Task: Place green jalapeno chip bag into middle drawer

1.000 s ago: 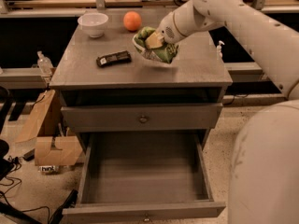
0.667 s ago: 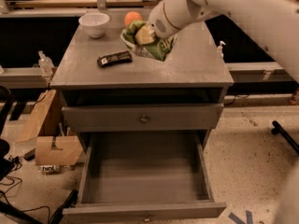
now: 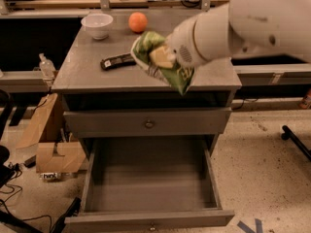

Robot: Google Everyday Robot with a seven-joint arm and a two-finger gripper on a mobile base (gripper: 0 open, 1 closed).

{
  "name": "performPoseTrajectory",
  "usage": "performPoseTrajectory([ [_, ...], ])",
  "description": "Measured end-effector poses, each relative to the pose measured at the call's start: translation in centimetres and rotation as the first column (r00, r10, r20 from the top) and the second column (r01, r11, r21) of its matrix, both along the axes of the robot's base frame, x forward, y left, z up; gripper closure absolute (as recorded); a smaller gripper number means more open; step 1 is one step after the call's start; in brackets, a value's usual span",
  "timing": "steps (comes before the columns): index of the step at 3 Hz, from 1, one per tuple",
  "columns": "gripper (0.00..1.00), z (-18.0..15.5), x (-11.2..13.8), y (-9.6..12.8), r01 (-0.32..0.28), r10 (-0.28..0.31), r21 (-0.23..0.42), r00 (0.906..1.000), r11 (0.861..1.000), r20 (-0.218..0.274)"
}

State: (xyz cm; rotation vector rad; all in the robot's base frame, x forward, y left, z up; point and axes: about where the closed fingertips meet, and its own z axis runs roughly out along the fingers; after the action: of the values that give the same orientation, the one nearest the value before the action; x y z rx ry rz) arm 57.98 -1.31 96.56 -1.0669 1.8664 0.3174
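The green jalapeno chip bag (image 3: 171,74) is crinkled, with a pale patch, and hangs in the air over the cabinet top near its front edge. My gripper (image 3: 164,57) is shut on the bag's upper part; the thick white arm comes in from the upper right and hides most of the gripper. The middle drawer (image 3: 150,181) is pulled wide open below, grey, and nothing shows inside it. The upper drawer (image 3: 149,124) with its round knob is shut.
On the cabinet top (image 3: 87,76) lie a white bowl (image 3: 97,24), an orange (image 3: 138,22) and a small dark wrapped bar (image 3: 118,60). A cardboard box (image 3: 53,154) and cables are on the floor at left. A clear bottle (image 3: 46,64) stands on the left ledge.
The arm has carried the bag from the back of the cabinet top forward to its front edge, above the open drawer.
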Motion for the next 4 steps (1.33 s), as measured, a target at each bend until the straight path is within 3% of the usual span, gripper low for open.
performPoseTrajectory([
  [1, 1.00, -2.5, -3.9, -3.9, 0.029, -0.029, 0.032, 0.9996, 0.999, -0.005],
  [2, 1.00, -1.6, -4.8, -7.1, 0.071, -0.072, 0.058, 0.9972, 0.996, 0.020],
  [4, 1.00, -3.9, -4.3, -7.8, 0.080, -0.079, 0.083, 0.9968, 0.993, -0.008],
])
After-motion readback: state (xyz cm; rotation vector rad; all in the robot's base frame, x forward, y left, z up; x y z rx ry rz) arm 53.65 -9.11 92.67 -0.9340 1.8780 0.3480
